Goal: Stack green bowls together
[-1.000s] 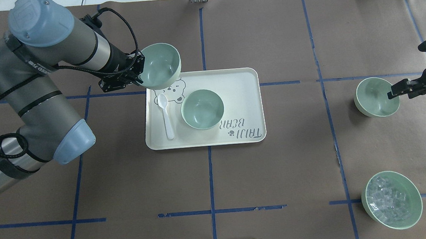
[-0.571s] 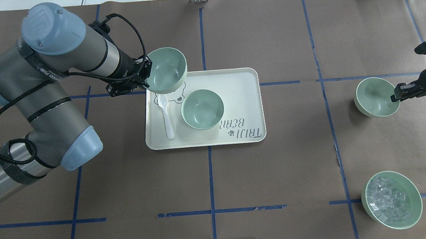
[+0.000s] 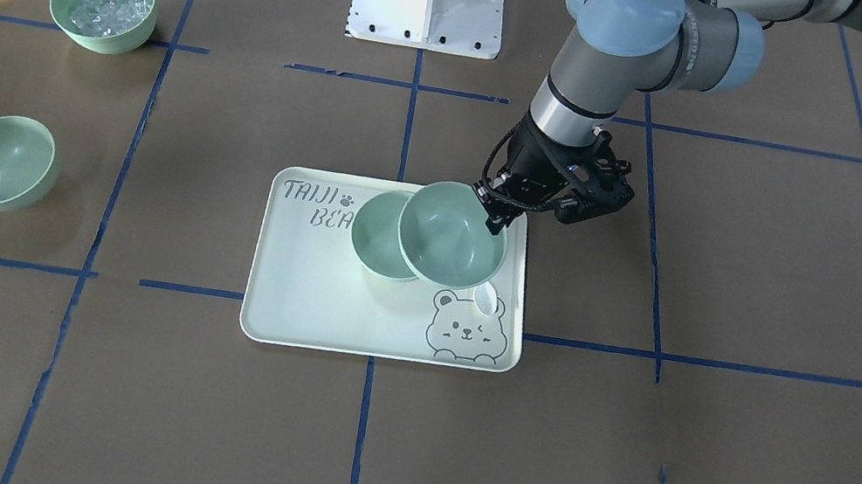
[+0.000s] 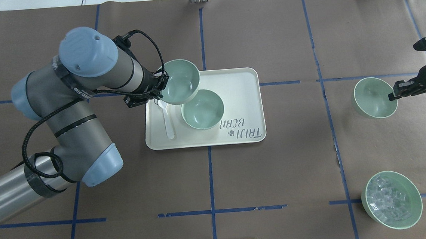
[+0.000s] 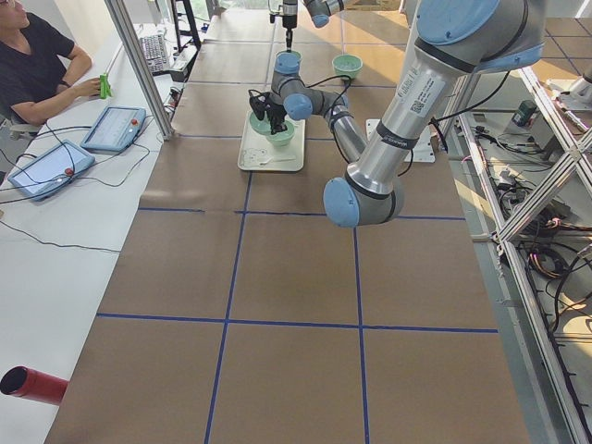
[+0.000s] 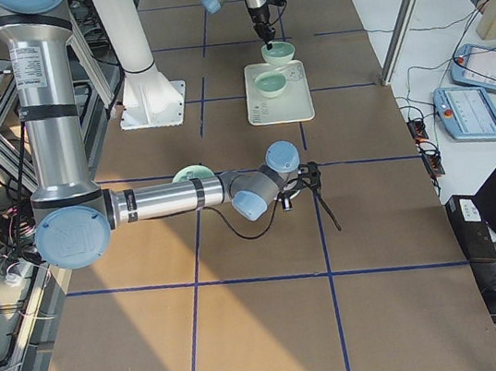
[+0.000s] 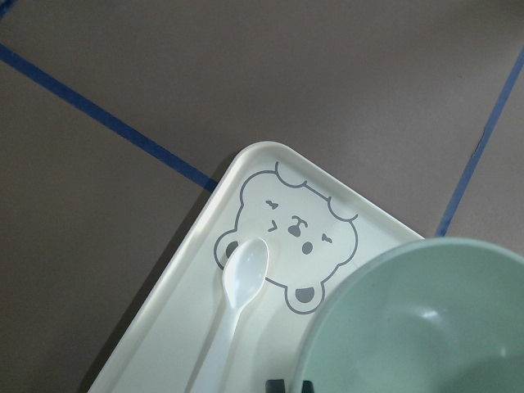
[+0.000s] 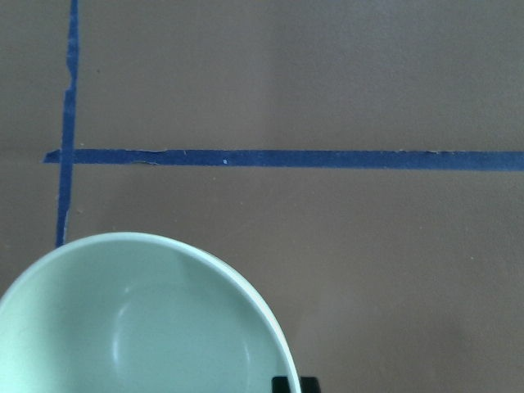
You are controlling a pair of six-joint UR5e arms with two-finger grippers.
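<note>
My left gripper is shut on the rim of a pale green bowl and holds it tilted above the tray's far-left part. The bowl overlaps the rim of a second green bowl standing on the tray. The front-facing view shows the held bowl over the tray bowl, with the left gripper at its rim. My right gripper is shut on the rim of the third green bowl at the table's right. That bowl also shows at the lower left of the right wrist view.
The bear-print tray lies at the table's middle with a white spoon along its left side. A green bowl of clear cubes stands at the near right. Blue tape lines cross the brown table cover.
My left arm has carried its bowl right and nearer, from the tray's far-left corner to over the tray bowl's rim. My right gripper has shut on its bowl's rim.
</note>
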